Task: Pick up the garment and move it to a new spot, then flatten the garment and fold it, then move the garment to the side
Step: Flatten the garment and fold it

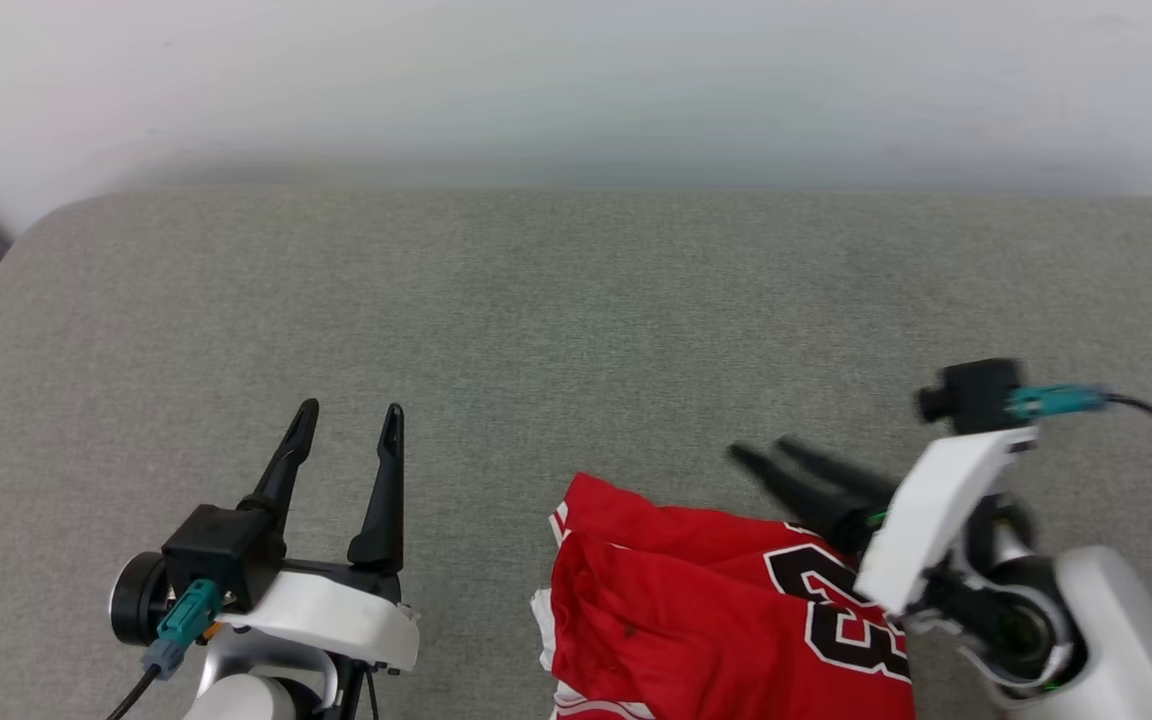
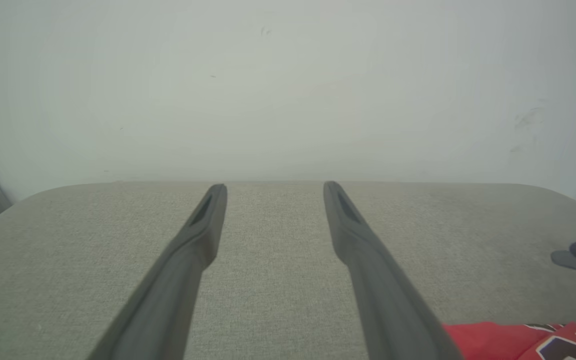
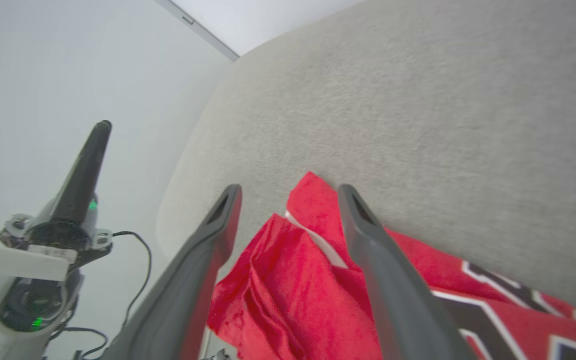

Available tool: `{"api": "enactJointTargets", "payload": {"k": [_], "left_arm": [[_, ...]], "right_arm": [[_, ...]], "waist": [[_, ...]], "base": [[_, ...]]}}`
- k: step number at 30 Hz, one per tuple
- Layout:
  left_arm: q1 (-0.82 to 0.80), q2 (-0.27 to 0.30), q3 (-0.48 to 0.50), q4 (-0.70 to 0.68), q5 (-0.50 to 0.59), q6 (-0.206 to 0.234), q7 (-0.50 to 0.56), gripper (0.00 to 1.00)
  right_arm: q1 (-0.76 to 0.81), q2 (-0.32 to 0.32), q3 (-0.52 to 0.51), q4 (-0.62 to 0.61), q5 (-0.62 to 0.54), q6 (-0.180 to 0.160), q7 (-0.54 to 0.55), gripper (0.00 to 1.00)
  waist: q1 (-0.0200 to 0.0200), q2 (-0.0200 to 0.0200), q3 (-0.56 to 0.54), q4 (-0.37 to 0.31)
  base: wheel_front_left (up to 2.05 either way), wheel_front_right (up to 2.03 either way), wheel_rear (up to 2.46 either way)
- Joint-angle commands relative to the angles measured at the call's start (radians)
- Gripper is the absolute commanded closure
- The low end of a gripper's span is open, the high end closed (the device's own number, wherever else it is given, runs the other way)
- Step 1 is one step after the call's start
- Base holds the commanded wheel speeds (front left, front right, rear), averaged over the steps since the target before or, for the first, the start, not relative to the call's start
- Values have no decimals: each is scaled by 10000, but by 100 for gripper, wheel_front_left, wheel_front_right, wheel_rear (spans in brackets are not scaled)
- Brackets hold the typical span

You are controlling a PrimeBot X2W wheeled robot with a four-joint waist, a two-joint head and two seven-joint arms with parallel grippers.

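Note:
The garment [image 1: 696, 610], a red jersey with a black-and-white "23", lies crumpled on the grey cushion near the front edge, right of centre. It also shows as red cloth [image 3: 293, 295] under the right fingers and as a red corner [image 2: 508, 340] at the lower right of the left wrist view. My right gripper [image 1: 766, 455] hangs open just above the garment's far edge, fingers pointing left, holding nothing. To the left, my left gripper [image 1: 351, 412] stands open over bare cushion, apart from the garment.
The grey fabric cushion [image 1: 576, 330] stretches wide behind and to both sides of the garment. A pale wall [image 1: 576, 80] rises behind it. The cushion's rounded left corner [image 1: 46, 230] drops off to a dark strip.

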Motion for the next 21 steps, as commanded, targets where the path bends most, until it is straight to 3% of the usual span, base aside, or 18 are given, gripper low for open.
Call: {"api": "enactJointTargets", "payload": {"k": [1,2,6,12,21], "left_arm": [[14,4,25,32,-16,45,-49,0],[64,33,77,78,-51,65,-89,0],[166,67,183,175,-97,132,-145,0],[376,75,366,381,-148,156,-381,0],[956,63,631,742,-85,97,-646,0]], "right_arm": [[56,-168,-91,-97,-414,-4,-269,0],[280,-385,-502,-252,-1446,-4,-972,0],[752,-676,-1718,-491,-3392,-4,-2055,0],[1805,-599,-3419,-1350,-5890,-4,-3627,0],[2984,-478,-3713,-2211,-6768,-4,-5574,0]], "waist": [[0,-1,-27,-81],[0,-1,-54,-200],[0,-1,-184,-376],[0,-1,-402,-567],[0,-1,-891,-778]], "base": [[0,0,0],[0,0,0],[0,0,0],[0,0,0],[0,0,0]]}}
